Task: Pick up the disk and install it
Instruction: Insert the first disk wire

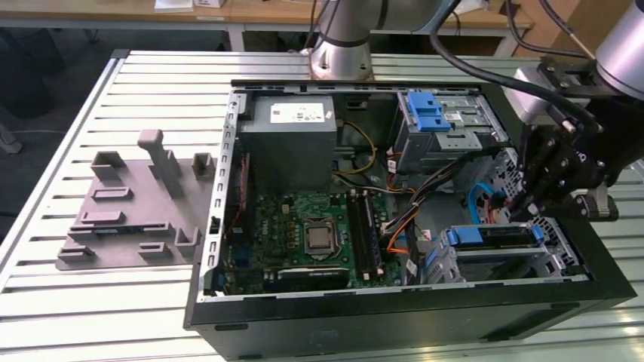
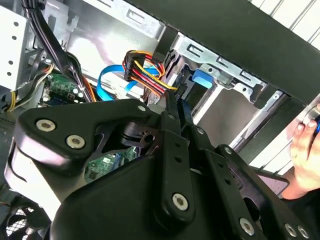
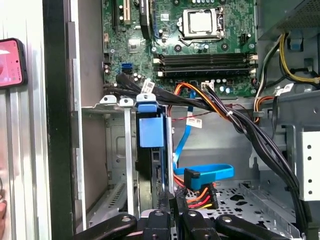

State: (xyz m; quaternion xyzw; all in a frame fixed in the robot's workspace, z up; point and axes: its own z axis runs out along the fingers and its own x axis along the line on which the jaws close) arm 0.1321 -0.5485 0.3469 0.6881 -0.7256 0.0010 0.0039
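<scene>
The disk point(image 1: 488, 236) sits in the drive cage at the near corner of the open computer case, on the exterior view's right, with its blue rails showing. In the first wrist view the disk point(image 3: 150, 150) stands on edge between the cage's metal walls, blue tab on its end. My gripper point(image 1: 525, 207) hangs just above and behind the cage. In the first wrist view my gripper point(image 3: 173, 202) has its fingers pressed together beside the disk's rear edge, close to the red, yellow and black power plug point(image 3: 200, 192). The second wrist view shows my gripper point(image 2: 176, 107) shut, pointing toward the blue tab point(image 2: 202, 78).
A grey slotted tray point(image 1: 131, 219) lies on the table at the exterior view's left. Inside the case are a grey power supply point(image 1: 292, 128), a motherboard point(image 1: 312, 237), a second drive bay point(image 1: 443, 121) and cable bundles point(image 3: 235, 122). A person's hand point(image 2: 302, 145) is beside the case.
</scene>
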